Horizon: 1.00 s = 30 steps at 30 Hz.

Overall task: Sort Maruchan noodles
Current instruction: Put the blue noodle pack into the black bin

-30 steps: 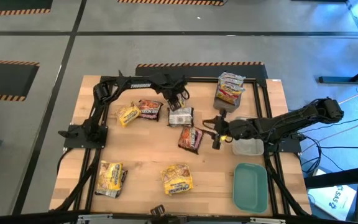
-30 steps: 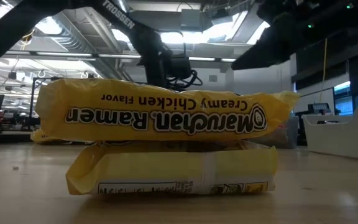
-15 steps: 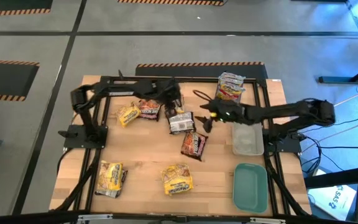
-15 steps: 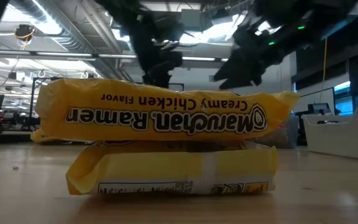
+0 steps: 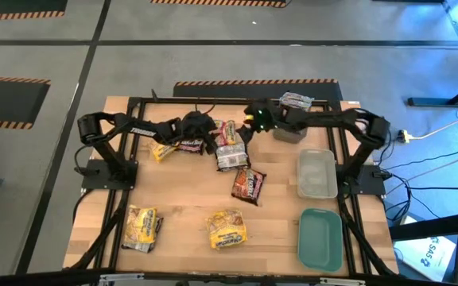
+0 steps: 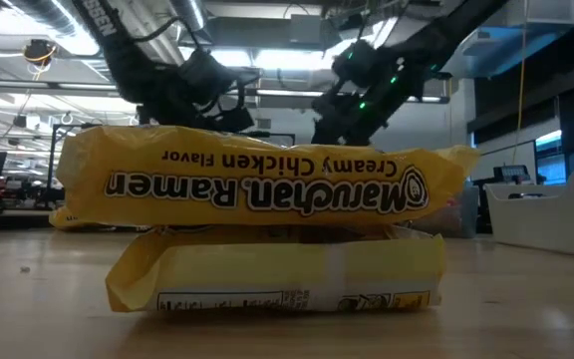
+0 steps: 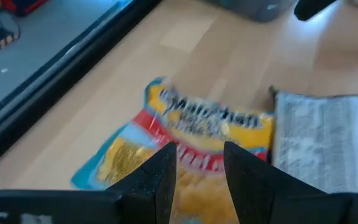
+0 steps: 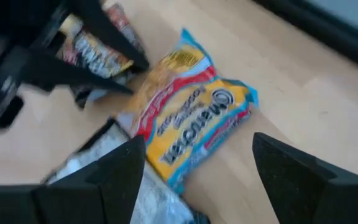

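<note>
Overhead, the wooden bench [image 5: 189, 202] carries the most, framed by black rails with both dark arms reaching in from its two sides toward the far middle. The teal bin stands at the near right corner, and the clear tray [image 5: 316, 173] sits just beyond it along the right rail. A grey bin [image 5: 290, 131] stands at the far right with a pinkish packet [image 5: 296, 100] on top of it.

The Maruchan noodles are spread over the bench: a yellow pair [image 5: 227, 228] stacked near the front middle, which fills the low view as a Creamy Chicken packet [image 6: 267, 184] lying on another yellow one [image 6: 277, 279]; a second yellow packet [image 5: 141, 226] at the near left; a dark brown-red packet [image 5: 247, 184] alone near the centre; a silvery packet [image 5: 231, 156] just beyond that; and a colourful yellow-and-red packet [image 5: 228, 133] touching the silvery one's far edge. Another yellow packet [image 5: 162, 149] and a dark one [image 5: 189, 144] lie under the left arm.

The left gripper [image 5: 198, 127] hovers over the colourful packet [image 7: 185, 146], its jaws a narrow gap apart with nothing between them. The right gripper [image 5: 249, 127] hangs on that packet's [image 8: 188, 127] other side, jaws spread wide and empty.
</note>
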### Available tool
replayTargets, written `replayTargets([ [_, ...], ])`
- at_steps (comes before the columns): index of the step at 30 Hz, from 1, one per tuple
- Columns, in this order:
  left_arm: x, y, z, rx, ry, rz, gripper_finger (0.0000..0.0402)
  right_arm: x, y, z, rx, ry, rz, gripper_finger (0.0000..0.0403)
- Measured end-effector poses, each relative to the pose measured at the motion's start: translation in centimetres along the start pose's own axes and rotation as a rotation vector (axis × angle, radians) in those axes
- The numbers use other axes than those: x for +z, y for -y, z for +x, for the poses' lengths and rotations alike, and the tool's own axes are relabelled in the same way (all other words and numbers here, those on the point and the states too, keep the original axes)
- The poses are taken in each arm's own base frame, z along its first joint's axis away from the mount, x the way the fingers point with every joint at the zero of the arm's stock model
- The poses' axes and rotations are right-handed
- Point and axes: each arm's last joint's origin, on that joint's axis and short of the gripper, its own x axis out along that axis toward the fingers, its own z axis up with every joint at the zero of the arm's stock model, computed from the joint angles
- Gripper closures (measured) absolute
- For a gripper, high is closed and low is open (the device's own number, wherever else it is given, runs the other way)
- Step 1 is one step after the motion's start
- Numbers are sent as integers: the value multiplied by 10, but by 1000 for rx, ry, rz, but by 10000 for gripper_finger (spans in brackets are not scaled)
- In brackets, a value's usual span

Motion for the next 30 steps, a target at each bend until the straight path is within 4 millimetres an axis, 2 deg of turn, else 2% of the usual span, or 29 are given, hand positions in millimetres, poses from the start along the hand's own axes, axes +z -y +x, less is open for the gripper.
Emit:
replayTargets([
  [5,-13,-8,-1,26,-31,-45,274,-7,21,24,55,-84,136,127],
  [11,-22,-11,12,23,-43,-63,274,-17,26,42,58,-121,176,127],
  [22,-40,-12,27,33,-117,-72,274,-24,30,57,89,-129,216,127],
  [30,-55,-13,21,47,-89,-110,274,-30,32,64,81,-144,247,127],
])
